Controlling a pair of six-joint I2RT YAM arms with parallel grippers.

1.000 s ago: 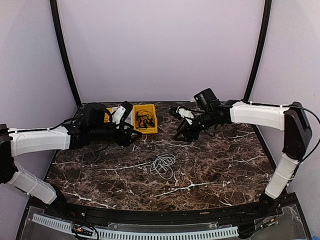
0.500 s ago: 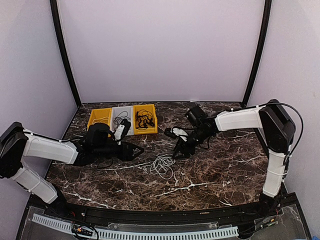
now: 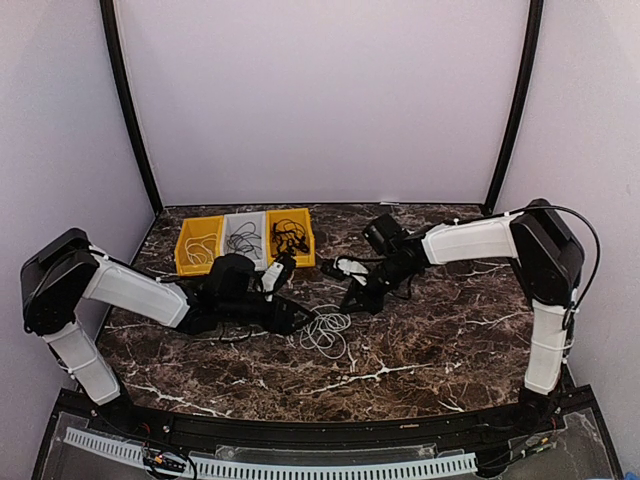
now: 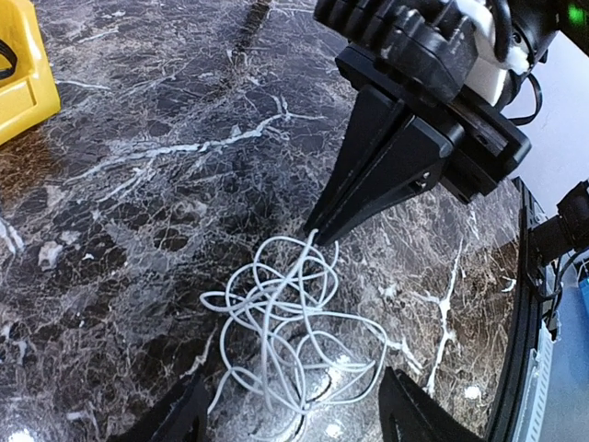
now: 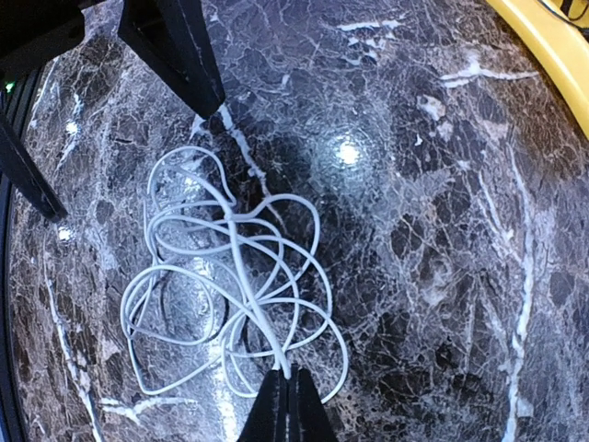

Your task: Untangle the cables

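Right wrist view: we see right gripper (image 5: 284,379) pinched shut on one strand of white cable tangle (image 5: 245,276) on table (image 3: 440,340); left gripper (image 4: 294,396) gapes around its edge, holding nothing. We judge other cables (image 3: 243,240) done in bins (image 3: 292,264); only this knot left.

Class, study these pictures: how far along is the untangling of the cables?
Done, it seems: cables lie in the back bins. In hand: the right gripper is shut on a strand of the white tangle, with the left gripper open at its other side. Left: that tangle is looped together on the table.
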